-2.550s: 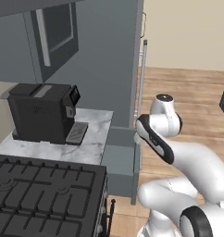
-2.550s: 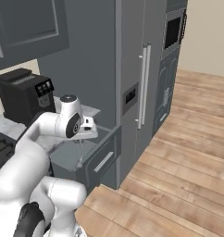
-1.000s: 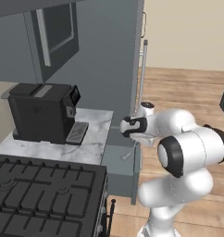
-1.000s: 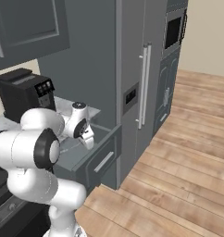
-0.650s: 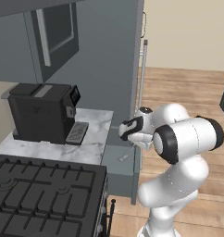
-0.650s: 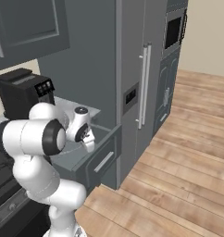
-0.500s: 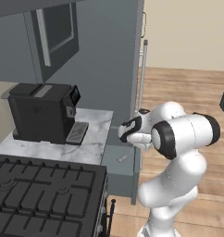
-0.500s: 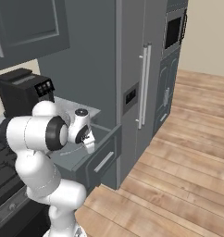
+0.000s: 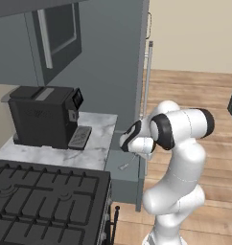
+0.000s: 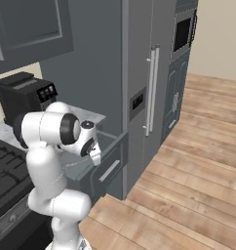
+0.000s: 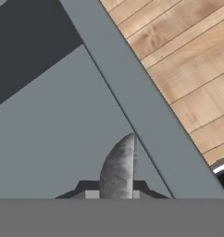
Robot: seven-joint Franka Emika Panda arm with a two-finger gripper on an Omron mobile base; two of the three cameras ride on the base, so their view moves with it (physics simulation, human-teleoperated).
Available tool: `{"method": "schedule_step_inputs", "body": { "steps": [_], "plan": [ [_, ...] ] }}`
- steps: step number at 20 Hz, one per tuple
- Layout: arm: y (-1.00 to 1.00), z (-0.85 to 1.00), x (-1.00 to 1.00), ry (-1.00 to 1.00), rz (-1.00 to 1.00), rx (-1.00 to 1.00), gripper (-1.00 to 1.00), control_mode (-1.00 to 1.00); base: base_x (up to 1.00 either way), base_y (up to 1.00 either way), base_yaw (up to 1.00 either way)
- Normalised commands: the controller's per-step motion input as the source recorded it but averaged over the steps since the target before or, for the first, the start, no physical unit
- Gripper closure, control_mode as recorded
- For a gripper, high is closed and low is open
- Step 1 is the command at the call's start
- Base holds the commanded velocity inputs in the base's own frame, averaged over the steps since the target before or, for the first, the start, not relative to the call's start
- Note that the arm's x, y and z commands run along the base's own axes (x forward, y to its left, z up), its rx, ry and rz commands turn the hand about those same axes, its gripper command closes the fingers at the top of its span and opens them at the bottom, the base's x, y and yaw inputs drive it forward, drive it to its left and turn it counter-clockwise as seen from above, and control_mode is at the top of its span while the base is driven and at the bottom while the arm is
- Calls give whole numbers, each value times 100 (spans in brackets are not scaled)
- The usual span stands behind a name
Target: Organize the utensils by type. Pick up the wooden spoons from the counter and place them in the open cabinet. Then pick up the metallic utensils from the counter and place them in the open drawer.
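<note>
My gripper [image 9: 132, 151] hangs over the open drawer [image 9: 121, 176], a dark grey-blue box sticking out of the front below the marble counter [image 9: 98, 139]. It is shut on a small silver-grey metallic spoon [image 9: 125, 162] that dangles down towards the drawer. In the hand view the spoon [image 11: 118, 162] rises between the two dark fingertips of the gripper [image 11: 115, 191], above the drawer's flat grey floor [image 11: 53, 134] and near its front panel. From the right, the hand [image 10: 94, 154] sits just above the drawer front [image 10: 110, 167]. The tall dark grey cabinet [image 9: 113, 62] stands behind.
A black coffee machine [image 9: 43, 122] stands on the counter to the left. A black gas stove [image 9: 41, 201] lies in the near left. The cabinet's long silver bar handle [image 9: 147, 76] rises close behind the arm. Wooden floor [image 10: 188, 185] spreads to the right.
The arm has folded in, and the gripper has dropped a little lower over the drawer, still holding the spoon. Its jaws have not changed.
</note>
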Motion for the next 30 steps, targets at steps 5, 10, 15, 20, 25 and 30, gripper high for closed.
{"method": "schedule_step_inputs", "body": {
  "steps": [5,10,15,20,25,30],
  "plan": [
    [0,-33,16,0,-1,0,100,-100,0,0,0],
    [-1,-38,14,0,0,0,100,-100,0,0,0],
    [-31,-47,1,0,-6,-2,100,-100,0,0,0],
    [-60,-59,-16,0,-13,-4,100,-100,0,0,0],
    [-68,-66,-22,0,-14,-1,100,-100,0,0,0],
    [-78,-72,-24,0,-14,0,100,-100,0,0,0]
  ]
}}
